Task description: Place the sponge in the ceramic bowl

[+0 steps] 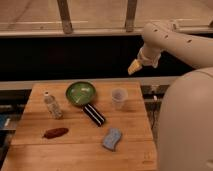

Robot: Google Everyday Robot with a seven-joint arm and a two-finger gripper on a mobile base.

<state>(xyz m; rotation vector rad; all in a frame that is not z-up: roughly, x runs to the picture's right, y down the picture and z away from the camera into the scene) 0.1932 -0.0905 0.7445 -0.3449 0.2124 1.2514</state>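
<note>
The light-blue sponge [112,138] lies on the wooden table [75,150] near its front right. At the table's back middle sits the green ceramic bowl [81,93], with nothing in it. My gripper [134,67] hangs raised above and behind the table's right end, well away from both the sponge and the bowl, with yellowish tips pointing down and left.
A translucent plastic cup [118,98] stands right of the bowl. A black striped bar [94,114] lies just in front of the bowl. A small bottle [52,105] stands at the left, a reddish-brown oblong thing [55,132] in front of it. My white body [185,125] fills the right side.
</note>
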